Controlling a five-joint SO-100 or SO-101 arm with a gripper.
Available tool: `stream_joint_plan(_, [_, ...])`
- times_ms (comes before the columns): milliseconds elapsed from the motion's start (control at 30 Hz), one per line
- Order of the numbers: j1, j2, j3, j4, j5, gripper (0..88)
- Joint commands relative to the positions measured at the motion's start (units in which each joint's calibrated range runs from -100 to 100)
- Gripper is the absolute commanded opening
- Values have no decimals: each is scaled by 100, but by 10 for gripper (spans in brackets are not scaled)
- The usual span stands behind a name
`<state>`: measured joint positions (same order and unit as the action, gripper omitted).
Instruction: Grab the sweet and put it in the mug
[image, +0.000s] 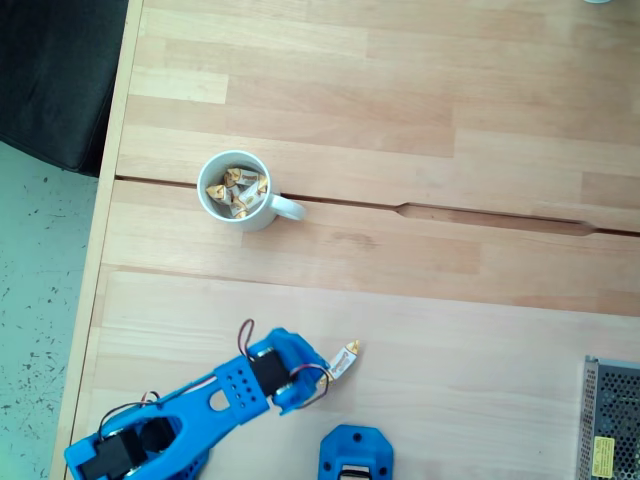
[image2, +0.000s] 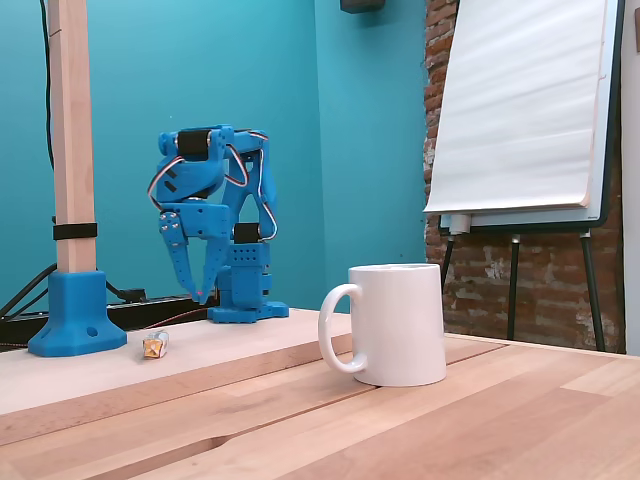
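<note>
The white mug (image: 212, 205) stands upright at the table's left middle, its handle (image: 288, 208) pointing right; several wrapped sweets (image: 238, 188) lie inside. From the side the mug (image2: 398, 325) is close to the camera. One sweet (image: 344, 360) with golden ends lies on the wood near the front, just right of the blue arm. The same sweet (image2: 153, 347) lies left of and below the gripper in the side view. My gripper (image2: 197, 296) hangs above the table, fingers pointing down with a narrow gap and nothing between them. From above, the gripper (image: 300, 385) sits under the wrist.
A blue clamp base (image: 357, 452) sits at the front edge, with a perforated metal box (image: 612, 420) at the front right. A wooden post in a blue foot (image2: 77, 310) stands beside the arm. A groove (image: 490, 215) crosses the table. The table's left edge (image: 100, 240) drops to the floor.
</note>
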<state>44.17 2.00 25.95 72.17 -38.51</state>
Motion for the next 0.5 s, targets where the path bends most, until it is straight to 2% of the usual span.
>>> stream_joint_plan(0, [260, -45, -312, -48, -5, 0])
stream_joint_plan(467, [376, 411, -820, -112, -15, 0])
